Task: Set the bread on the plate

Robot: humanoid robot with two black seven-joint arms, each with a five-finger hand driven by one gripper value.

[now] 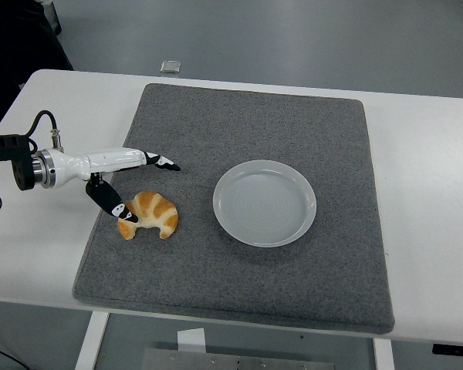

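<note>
On the grey mat (239,285), left of the empty plate (264,203), lies the bread (148,214). Left robot hand (131,185) is spread, thumb touching the bread's left end, nothing grasped. Risk: closing off-centre may push the bread aside.

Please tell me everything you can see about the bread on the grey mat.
The bread is a croissant, curved like a crescent, golden brown with paler cream bands across its back. It lies flat on the grey mat, near the mat's left edge, with its two ends pointing toward the near table edge. It is whole and looks baked and glossy. The white plate sits to its right, apart from it. The thumb of the left hand touches its left end, while the other fingers stretch out above it without gripping.
</note>
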